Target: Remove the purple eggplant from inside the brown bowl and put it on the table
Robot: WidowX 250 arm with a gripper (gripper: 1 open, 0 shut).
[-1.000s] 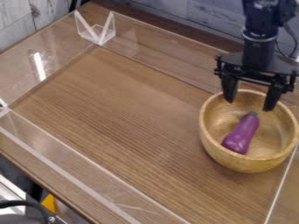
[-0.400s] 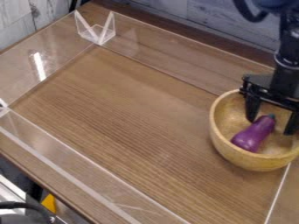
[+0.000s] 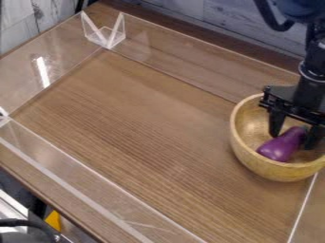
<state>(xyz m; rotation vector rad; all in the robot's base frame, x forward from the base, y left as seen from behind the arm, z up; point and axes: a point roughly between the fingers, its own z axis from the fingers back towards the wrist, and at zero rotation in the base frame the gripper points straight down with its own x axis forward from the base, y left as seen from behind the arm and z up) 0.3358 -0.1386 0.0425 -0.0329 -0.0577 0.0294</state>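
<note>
The brown bowl (image 3: 249, 158) sits at the right side of the table (image 3: 140, 123). Inside it lies the purple eggplant (image 3: 280, 146), slanted, with its fat end toward the front. My gripper (image 3: 295, 129) points straight down into the bowl, its black fingers (image 3: 277, 120) open on either side of the eggplant's narrow upper end. That end is hidden between the fingers. The eggplant still rests on the bowl's floor.
Clear acrylic walls (image 3: 76, 204) edge the table on the left, front and back. A clear acrylic corner piece (image 3: 105, 30) stands at the far left. The bowl is close to the table's right edge, and bare wood stretches to its left.
My gripper has moved right and sunk into the bowl over the eggplant. Its fingers have come down around the eggplant's upper end. The bowl has shifted slightly right.
</note>
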